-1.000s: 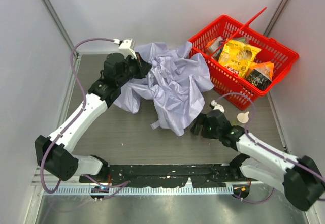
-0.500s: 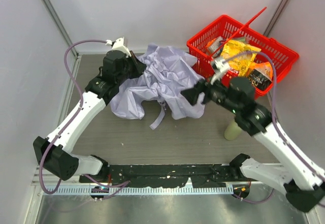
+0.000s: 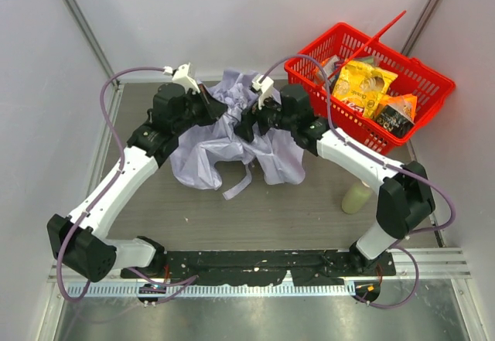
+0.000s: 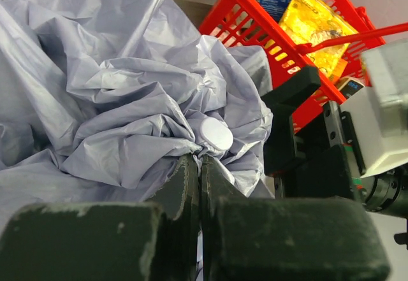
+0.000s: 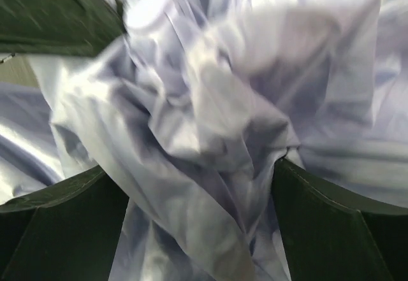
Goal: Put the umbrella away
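1. At the table's [image 3: 309, 217] middle, a little toward 12 o'clock, the umbrella [image 3: 201, 159] lies as a crumpled lavender heap. One loose strip of it trails toward 6 o'clock.
2. The left gripper [image 3: 213, 109] sits at the heap's 10 o'clock edge. Its wrist view shows the fingers [image 4: 188, 172] pressed together on a pinch of fabric, just below a small white round cap [image 4: 217, 133].
3. The right gripper [image 3: 246, 123] is at the heap's middle, close beside the left one. Half a second ago it was at the heap's 3 o'clock side, next to the red basket [image 3: 309, 78].
4. In the right wrist view the fingers [image 5: 57, 211] stand wide apart with cloth bunched between them. The picture is blurred, so they seem only to straddle the fabric rather than clamp it.
5. The heap is more tightly gathered than a second ago, when it spread toward 4 o'clock.
6. The basket stays at 2 o'clock, holding yellow packets. The pale bottle [image 3: 357, 196] at 4 o'clock has not moved.
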Robot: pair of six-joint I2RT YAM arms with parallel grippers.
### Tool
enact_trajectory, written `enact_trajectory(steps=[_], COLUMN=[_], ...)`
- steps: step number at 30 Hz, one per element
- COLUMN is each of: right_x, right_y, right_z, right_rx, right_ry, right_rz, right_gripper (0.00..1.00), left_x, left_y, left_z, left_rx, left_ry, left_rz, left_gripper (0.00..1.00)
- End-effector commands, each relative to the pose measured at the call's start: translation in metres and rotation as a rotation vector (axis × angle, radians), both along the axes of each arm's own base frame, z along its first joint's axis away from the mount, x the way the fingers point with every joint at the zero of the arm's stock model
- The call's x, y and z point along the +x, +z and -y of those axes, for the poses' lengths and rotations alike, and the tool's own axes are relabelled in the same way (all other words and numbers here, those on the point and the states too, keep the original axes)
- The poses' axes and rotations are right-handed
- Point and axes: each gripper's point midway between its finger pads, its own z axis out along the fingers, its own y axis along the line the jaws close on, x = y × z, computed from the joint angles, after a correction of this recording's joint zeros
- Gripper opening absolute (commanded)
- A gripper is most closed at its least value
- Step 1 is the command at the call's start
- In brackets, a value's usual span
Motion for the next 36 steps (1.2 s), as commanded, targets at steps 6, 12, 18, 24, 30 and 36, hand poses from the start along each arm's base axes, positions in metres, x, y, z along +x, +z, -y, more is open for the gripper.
enact_trajectory(steps=[6, 12, 18, 24, 30, 36], right_x=[0.009, 0.004, -0.007, -0.022, -0.048, -0.074], right_y=[0.061, 0.036, 0.050, 0.059, 0.061, 0.069], right_z=[-0.034, -0.047, -0.046, -0.033, -0.015, -0.008], right_rx=[0.224, 0.275, 0.327, 0.347, 0.343, 0.365], right_ry=[0.167, 0.230, 0.250, 0.208, 0.217, 0.274], right_rz=[0.364, 0.315, 0.282, 0.208, 0.198, 0.188], right_gripper=[0.87, 0.58, 0.19, 0.01, 0.01, 0.01], left_x=[-0.018, -0.020, -0.029, -0.055, -0.089, -0.094], left_y=[0.000, 0.011, 0.040, 0.082, 0.090, 0.052], left_z=[0.030, 0.042, 0.028, -0.020, -0.051, -0.061], left_rx=[-0.046, -0.097, -0.132, -0.124, -0.077, -0.010], left_ry=[-0.209, -0.298, -0.314, -0.207, -0.112, -0.083], left_rz=[0.000, 0.031, 0.098, 0.206, 0.272, 0.216], left_gripper=[0.00, 0.00, 0.18, 0.71, 1.00, 1.00])
